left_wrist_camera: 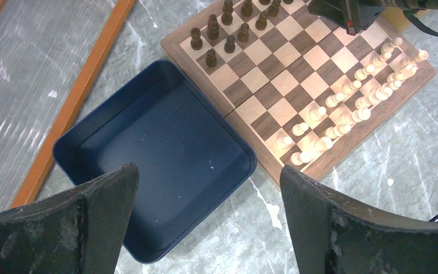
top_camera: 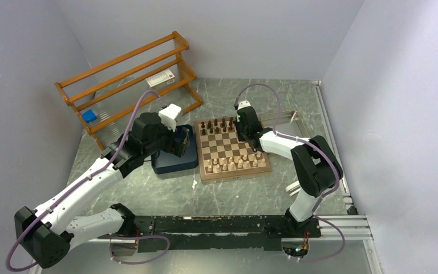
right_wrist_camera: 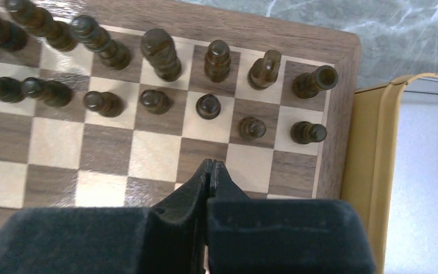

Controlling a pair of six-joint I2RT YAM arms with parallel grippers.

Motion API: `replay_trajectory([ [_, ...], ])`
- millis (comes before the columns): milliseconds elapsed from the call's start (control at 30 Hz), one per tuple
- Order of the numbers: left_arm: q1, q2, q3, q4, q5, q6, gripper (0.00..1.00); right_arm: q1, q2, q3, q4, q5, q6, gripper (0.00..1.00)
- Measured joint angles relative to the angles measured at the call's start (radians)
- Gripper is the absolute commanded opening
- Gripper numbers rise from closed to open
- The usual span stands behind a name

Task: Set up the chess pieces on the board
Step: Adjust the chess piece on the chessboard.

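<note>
The board [top_camera: 232, 149] lies mid-table. Dark brown chess pieces [right_wrist_camera: 158, 55] stand in two rows along its far edge, also seen in the left wrist view [left_wrist_camera: 211, 57]. Pale cream pieces [left_wrist_camera: 342, 103] fill the near rows. My right gripper [right_wrist_camera: 211, 164] hovers over the board's far right corner, just in front of the dark pawn row [right_wrist_camera: 208, 106]; its fingers are pressed together with nothing between them. My left gripper [left_wrist_camera: 208, 177] is wide open above the near corner of the dark blue tray [left_wrist_camera: 85, 142], which holds nothing.
An orange wooden rack [top_camera: 128, 77] stands at the back left with a small blue item on it. A yellow-rimmed tray [right_wrist_camera: 376, 171] sits just right of the board. Grey walls close in the table on three sides.
</note>
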Motion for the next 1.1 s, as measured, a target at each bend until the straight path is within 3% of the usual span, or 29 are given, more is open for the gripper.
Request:
replay_trajectory([
  [767, 0.000, -0.003, -0.003, 0.000, -0.015, 0.002, 0.98, -0.026, 0.112, 0.062, 0.072, 0.089, -0.066, 0.00],
  [1100, 0.000, -0.004, -0.004, 0.000, -0.019, 0.002, 0.98, -0.026, 0.084, 0.090, -0.001, -0.001, -0.051, 0.00],
])
